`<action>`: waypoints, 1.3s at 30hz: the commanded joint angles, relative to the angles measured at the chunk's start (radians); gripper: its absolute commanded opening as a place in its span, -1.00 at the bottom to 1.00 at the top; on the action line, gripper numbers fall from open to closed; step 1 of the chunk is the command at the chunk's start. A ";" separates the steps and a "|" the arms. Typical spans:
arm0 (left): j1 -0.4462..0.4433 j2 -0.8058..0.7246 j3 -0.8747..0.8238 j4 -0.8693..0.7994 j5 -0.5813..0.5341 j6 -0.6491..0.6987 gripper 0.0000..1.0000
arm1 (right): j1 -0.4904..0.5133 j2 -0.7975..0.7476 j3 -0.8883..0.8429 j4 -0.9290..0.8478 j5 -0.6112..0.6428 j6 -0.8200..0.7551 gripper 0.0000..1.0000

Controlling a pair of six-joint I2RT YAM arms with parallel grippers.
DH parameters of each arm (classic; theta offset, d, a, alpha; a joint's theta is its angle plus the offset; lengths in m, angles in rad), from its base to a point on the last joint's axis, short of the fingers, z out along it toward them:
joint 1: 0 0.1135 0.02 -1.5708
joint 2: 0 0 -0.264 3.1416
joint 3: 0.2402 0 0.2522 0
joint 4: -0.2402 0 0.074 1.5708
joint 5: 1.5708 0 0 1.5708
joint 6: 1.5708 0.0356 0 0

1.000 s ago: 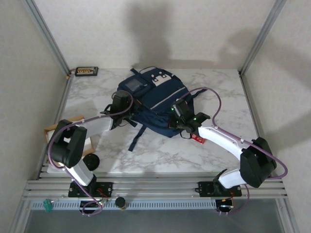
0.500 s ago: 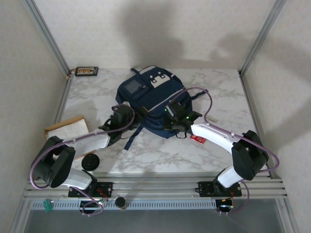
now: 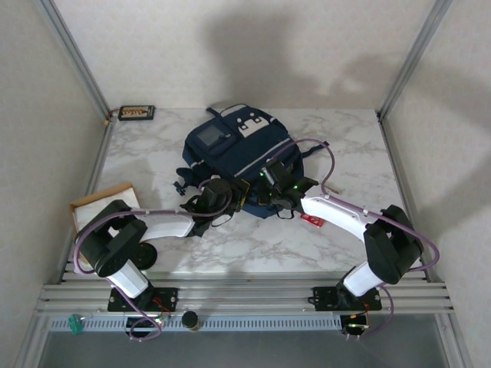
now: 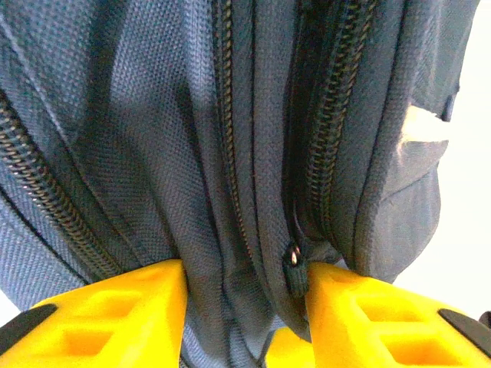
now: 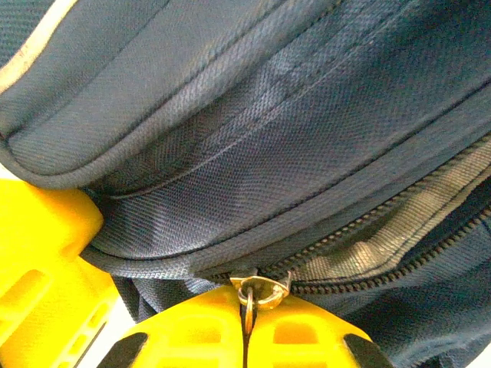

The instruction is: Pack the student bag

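The student bag (image 3: pixel 234 146), a navy backpack with a pale stripe and white patches, lies at the middle of the table. My left gripper (image 3: pixel 232 197) is at its near edge. In the left wrist view its yellow fingers (image 4: pixel 115 314) stand apart, pressed on both sides of a thick fold of the bag's fabric (image 4: pixel 230 253), with a dark zip tab (image 4: pixel 294 272) against the right finger. My right gripper (image 3: pixel 275 186) sits just to the right, at the same edge. Its fingers are shut on the brass zip pull (image 5: pixel 250 295) of a zipper (image 5: pixel 368 253) that runs off to the right.
A small dark box (image 3: pixel 136 113) sits at the back left corner. An open cardboard box (image 3: pixel 98 204) lies at the left edge, with a black round thing (image 3: pixel 143 255) near the left arm's base. A small red item (image 3: pixel 312 219) lies under the right forearm.
My left arm has swung from the bag's left side round to its near edge, and its jaws, shut before, now straddle a fold of fabric. The right gripper shifted slightly left, still on the pull.
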 commanded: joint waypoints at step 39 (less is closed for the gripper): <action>0.466 -0.320 0.067 -0.442 -0.036 0.526 -0.58 | -0.120 -0.038 0.037 -0.019 -0.042 -0.115 -1.00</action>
